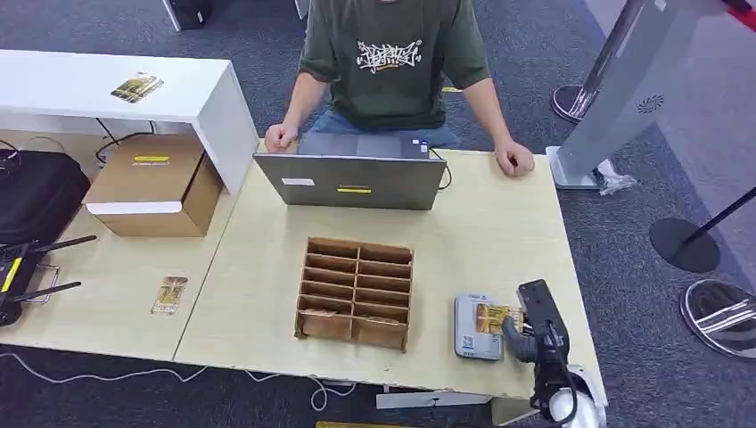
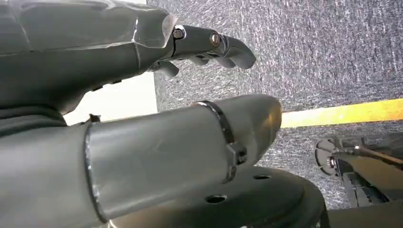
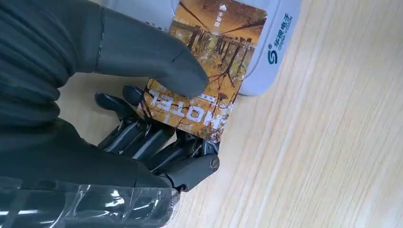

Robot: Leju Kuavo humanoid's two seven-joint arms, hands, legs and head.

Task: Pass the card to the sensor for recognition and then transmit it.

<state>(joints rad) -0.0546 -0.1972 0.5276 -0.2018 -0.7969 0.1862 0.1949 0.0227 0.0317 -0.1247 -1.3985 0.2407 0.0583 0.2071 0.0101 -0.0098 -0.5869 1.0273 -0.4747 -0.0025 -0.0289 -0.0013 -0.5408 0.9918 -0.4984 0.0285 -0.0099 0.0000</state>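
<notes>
The right hand (image 1: 524,328) lies nearest, at the table's front right edge, its thumb (image 3: 157,61) pressed on top of the card (image 3: 209,71) and its dark fingers (image 3: 157,142) curled beneath, so the card is pinched between them; the card's far half lies over the grey sensor (image 1: 473,326), which rests flat on the table. The light wooden table (image 1: 499,232) stands on grey carpet (image 1: 624,223), with a second table (image 1: 98,267) butted to its left and a white counter (image 1: 107,89) beyond that; a person (image 1: 392,62) sits at the far side behind an open laptop (image 1: 350,178), both hands on the tabletop; a brown divided organiser (image 1: 357,292) stands mid-table, just left of the sensor; a cardboard box (image 1: 156,183) and another card (image 1: 169,294) lie on the left table. The left hand (image 2: 142,57) hangs over the carpet, fingers loosely bent, holding nothing.
</notes>
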